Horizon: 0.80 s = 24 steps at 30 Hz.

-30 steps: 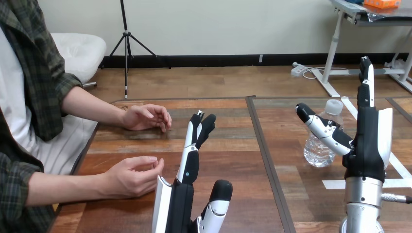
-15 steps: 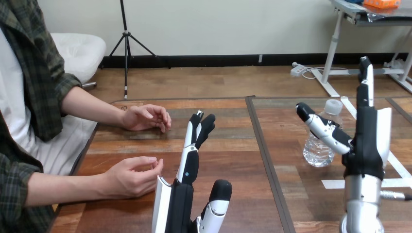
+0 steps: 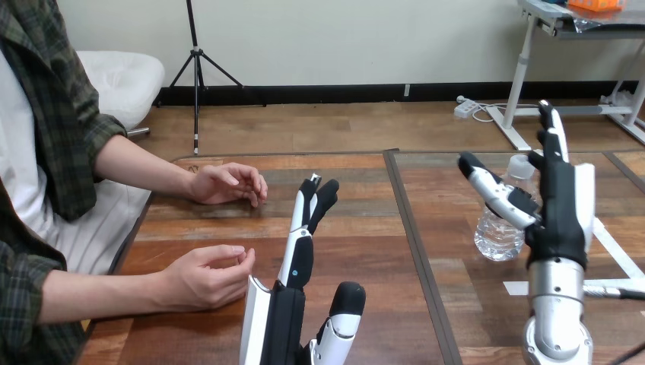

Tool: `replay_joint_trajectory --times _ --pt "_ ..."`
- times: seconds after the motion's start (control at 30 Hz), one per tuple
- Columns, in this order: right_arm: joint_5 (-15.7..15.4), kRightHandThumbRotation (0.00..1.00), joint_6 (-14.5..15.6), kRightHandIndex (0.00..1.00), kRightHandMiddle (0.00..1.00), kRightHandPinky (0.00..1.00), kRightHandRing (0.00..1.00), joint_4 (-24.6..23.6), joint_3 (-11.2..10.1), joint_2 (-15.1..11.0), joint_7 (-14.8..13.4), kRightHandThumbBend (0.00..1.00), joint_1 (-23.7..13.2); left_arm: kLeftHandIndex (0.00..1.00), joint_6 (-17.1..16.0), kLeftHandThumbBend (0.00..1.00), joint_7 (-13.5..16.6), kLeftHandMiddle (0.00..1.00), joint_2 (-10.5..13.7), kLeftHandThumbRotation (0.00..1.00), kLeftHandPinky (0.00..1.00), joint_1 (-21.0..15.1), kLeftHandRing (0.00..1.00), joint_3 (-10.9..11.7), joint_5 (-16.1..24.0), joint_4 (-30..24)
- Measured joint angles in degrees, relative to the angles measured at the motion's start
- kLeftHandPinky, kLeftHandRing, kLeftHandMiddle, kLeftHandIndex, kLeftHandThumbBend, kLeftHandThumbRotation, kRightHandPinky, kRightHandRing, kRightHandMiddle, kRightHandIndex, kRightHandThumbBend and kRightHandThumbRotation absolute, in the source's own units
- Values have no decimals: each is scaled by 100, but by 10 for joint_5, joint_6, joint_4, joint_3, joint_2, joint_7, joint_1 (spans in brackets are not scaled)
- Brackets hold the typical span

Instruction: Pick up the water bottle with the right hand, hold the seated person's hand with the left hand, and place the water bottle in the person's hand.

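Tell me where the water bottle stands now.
In the head view, the water bottle stands upright on the table's right half, partly behind the thumb of the open right hand.

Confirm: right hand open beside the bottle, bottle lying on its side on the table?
No. The bottle stands upright on the table, cap up, as the head view shows. The right hand is open beside it.

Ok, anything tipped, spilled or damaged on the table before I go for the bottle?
Nothing stands out. The water bottle stands upright and capped on the table, with no spill around it. The right hand is open close beside it, and the left hand is open mid-table.
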Motion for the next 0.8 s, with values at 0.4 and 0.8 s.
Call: replay_joint_trajectory --times 0.4,0.8 --pt "4 0 12 97 98 87 94 -40 13 3 12 63 0 99 1 43 -4 93 0 100 91 0 91 0 -7 1" --pt "4 0 24 97 98 86 95 -45 13 2 12 63 0 99 0 46 -8 94 0 100 93 0 92 -2 -17 9"
